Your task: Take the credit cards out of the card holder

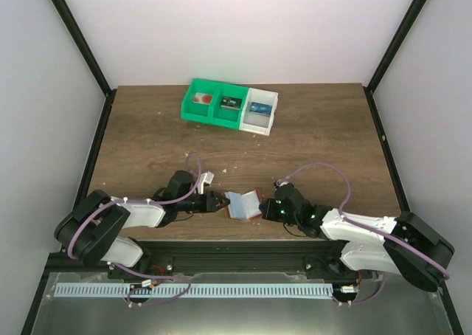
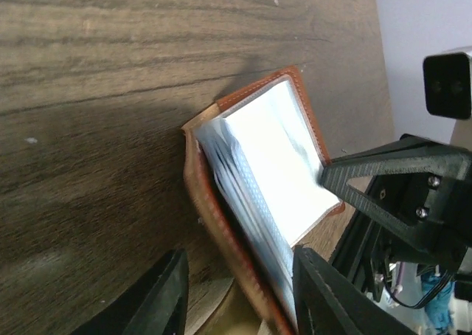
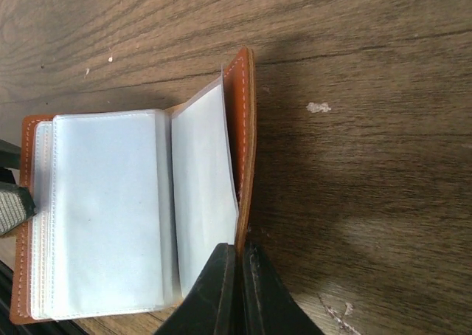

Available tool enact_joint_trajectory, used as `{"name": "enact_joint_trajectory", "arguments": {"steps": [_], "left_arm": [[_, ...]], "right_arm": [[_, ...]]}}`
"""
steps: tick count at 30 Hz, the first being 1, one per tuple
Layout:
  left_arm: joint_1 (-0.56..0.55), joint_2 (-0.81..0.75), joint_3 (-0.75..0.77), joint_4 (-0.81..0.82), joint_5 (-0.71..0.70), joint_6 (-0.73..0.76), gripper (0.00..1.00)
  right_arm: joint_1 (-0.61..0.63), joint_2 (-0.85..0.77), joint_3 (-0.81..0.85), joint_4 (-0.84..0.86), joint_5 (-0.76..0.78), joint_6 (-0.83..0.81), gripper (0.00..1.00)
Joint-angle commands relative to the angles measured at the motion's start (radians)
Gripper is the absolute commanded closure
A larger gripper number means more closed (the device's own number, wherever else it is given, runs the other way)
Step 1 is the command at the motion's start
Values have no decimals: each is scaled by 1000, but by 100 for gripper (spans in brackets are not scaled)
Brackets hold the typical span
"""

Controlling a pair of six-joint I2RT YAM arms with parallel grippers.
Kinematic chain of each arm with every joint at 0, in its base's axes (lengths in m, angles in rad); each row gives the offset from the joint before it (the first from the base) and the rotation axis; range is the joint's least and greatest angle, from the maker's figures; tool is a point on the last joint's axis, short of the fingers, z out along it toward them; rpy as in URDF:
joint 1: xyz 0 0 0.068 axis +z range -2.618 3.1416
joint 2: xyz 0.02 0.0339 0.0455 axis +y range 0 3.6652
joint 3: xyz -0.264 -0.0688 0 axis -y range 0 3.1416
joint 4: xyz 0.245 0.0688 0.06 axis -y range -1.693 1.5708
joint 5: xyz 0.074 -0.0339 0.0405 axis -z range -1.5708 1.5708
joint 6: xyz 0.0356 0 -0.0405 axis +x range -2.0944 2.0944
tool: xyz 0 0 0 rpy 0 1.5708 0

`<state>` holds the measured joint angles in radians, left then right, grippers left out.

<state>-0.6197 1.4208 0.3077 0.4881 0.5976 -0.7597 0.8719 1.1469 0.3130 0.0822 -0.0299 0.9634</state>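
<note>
The card holder [image 1: 243, 204] lies spread open on the wooden surface [image 1: 147, 143] at its near edge, between the two arms, its pale inner pockets facing up. The right pincer [image 3: 240, 291] is clenched on the edge of the raised right flap. The left pincer [image 2: 240, 257] is released – its jaws stand apart astride the left flap, the outer finger [image 2: 166, 298] clear of the leather. The green-and-white bin [image 1: 210, 118] sits well apart at the back.

Card holder [image 1: 243, 204] on table [image 1: 147, 143] near front; bin [image 1: 199, 117] behind.
</note>
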Motion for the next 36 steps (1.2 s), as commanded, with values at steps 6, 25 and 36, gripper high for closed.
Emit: {"name": "enact_joint_trajectory", "arguments": {"steps": [6, 25, 36], "left_arm": [[2, 53, 13, 75, 49, -53, 62], [3, 42, 8, 55, 99, -57, 100], [2, 5, 3, 23, 85, -70, 100]], "right_arm": [[5, -15, -12, 12, 16, 1, 100], [5, -100, 263, -408, 48, -115, 56], [131, 95, 365, -305, 17, -73, 39]]}}
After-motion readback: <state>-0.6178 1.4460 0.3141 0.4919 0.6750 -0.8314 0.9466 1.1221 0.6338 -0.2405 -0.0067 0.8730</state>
